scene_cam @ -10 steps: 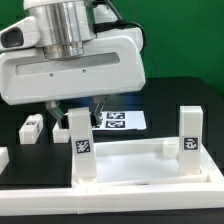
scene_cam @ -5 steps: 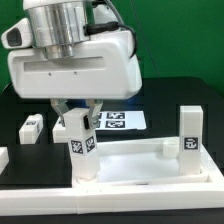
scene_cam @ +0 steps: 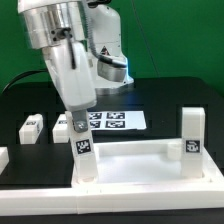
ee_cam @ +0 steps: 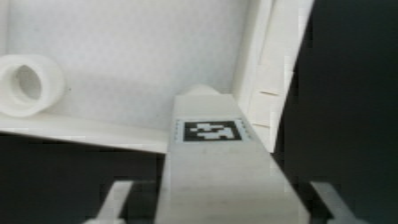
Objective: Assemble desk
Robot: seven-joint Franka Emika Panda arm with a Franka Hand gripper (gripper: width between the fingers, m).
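Observation:
The white tabletop lies tray-side up near the front. A white tagged leg stands in its corner socket at the exterior view's left, and a second leg stands upright at the right corner. My gripper comes down from above, shut on the top of the left leg. In the wrist view that leg runs between my fingers, its tag facing the camera. Beyond it show the tabletop's rim and an empty round socket.
A loose white leg lies on the black table at the exterior view's left, with another white part at the frame's left edge. The marker board lies flat behind the tabletop.
The gripper was already over the left leg and its jaws closed on it. The hand has since turned about the leg, from broadside to narrow side on.

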